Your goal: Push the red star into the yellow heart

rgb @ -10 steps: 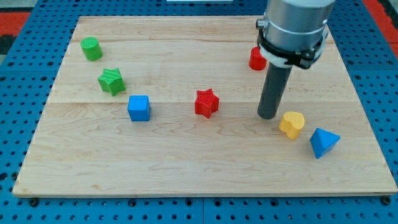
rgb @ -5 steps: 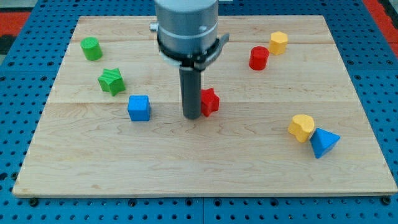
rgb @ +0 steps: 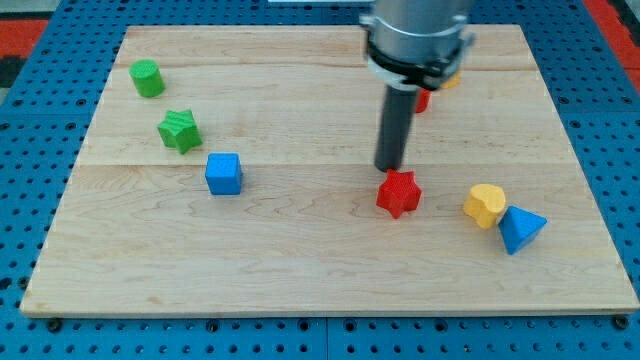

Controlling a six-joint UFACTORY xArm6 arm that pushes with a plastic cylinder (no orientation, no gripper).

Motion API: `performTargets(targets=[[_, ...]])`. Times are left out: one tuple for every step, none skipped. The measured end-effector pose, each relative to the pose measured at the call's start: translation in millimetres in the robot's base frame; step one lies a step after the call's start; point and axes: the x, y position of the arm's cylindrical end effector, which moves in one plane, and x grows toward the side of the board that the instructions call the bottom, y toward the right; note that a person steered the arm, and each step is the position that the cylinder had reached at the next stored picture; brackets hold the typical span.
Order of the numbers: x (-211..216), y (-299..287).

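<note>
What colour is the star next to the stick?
Red: the red star just below my tip, seen in the camera view.

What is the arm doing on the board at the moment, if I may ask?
The arm's rod is pushing the red star toward the yellow heart. My tip sits just above the star in the view, at its upper-left edge. The star lies to the view's left of the heart, with a gap still between them. A blue block rests against the heart's right side. The task is not yet done.
</note>
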Motion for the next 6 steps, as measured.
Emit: performTargets(targets=[[27,-44],[72,15],[71,18],[19,5],[24,51],[68,66]])
